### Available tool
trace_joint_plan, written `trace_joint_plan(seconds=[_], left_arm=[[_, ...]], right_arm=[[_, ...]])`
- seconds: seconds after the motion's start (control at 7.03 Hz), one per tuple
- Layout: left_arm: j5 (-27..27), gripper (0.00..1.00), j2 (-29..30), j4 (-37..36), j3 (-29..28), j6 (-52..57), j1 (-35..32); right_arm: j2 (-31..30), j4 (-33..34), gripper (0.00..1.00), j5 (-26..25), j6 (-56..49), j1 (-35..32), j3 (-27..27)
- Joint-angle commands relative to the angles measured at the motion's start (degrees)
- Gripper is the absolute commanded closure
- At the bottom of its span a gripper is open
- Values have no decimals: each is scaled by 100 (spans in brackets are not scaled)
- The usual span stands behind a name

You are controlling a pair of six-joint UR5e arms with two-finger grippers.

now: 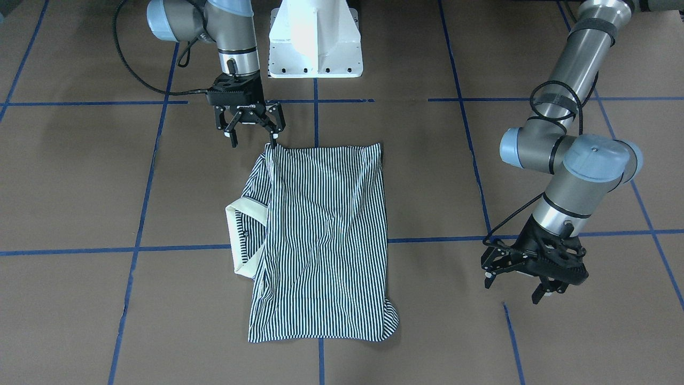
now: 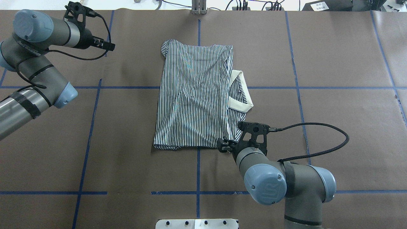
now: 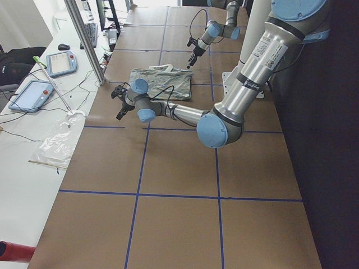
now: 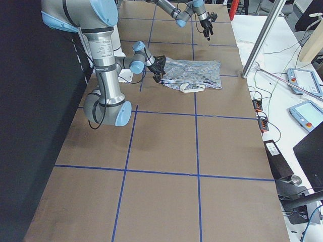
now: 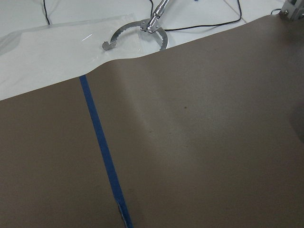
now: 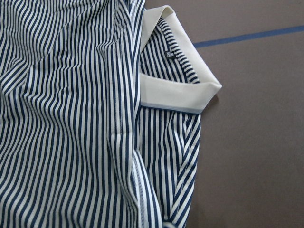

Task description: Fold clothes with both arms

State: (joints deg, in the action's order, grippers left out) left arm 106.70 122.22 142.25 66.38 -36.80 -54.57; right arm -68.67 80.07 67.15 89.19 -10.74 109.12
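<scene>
- Polo shirt (image 1: 320, 240): thin navy-and-white stripes, soft cloth, folded into a rough upright rectangle. Shallow creases run across its middle, and one far corner bulges round.
- The shirt lies flat at the middle of the table, across the central blue tape line (image 1: 316, 115).
- Cream collar (image 2: 241, 95) sticks out from the shirt's edge on my right side. It is smooth and stiffer than the body cloth, and bent into a blunt corner. A small dark button (image 6: 170, 54) sits on the striped placket inside it.
- A folded seam runs lengthwise beside the collar, with one striped layer lapped over another.
- My right gripper (image 1: 254, 140) is at the shirt's near corner on the collar side, pointing down. Its jaws are spread apart and hold nothing. One fingertip (image 1: 273, 142) is at the cloth's edge; I cannot tell whether it touches.
- My left gripper (image 1: 511, 291) is well apart from the shirt, above bare table. Its jaws are also spread and empty.
- Table (image 1: 80, 176): matte brown paper, marked in a grid by blue tape.
- White pedestal base (image 1: 315, 40) stands at the near edge.
- Beyond the paper's far edge lies a clear plastic sheet (image 5: 57, 42) with a toothed metal ring (image 5: 137, 33) on it.
</scene>
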Motion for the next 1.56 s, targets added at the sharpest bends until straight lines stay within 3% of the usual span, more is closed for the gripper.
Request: trace_joint_plan(seconds=[0.0, 0.28, 0.57, 0.85, 1.42], left_arm=[[0, 0, -5, 4, 7, -3, 34], [0, 0, -5, 13, 7, -3, 43], [0, 0, -5, 13, 7, -3, 43], [0, 0, -14, 13, -2, -3, 43], [0, 0, -32, 13, -2, 6, 43]], right_arm=[[125, -9, 66, -70, 55, 230, -39], [195, -18, 85, -105, 99, 222, -66], [231, -9, 82, -263, 81, 187, -119], [274, -1, 67, -255, 29, 73, -329], [362, -9, 66, -255, 90, 63, -531]])
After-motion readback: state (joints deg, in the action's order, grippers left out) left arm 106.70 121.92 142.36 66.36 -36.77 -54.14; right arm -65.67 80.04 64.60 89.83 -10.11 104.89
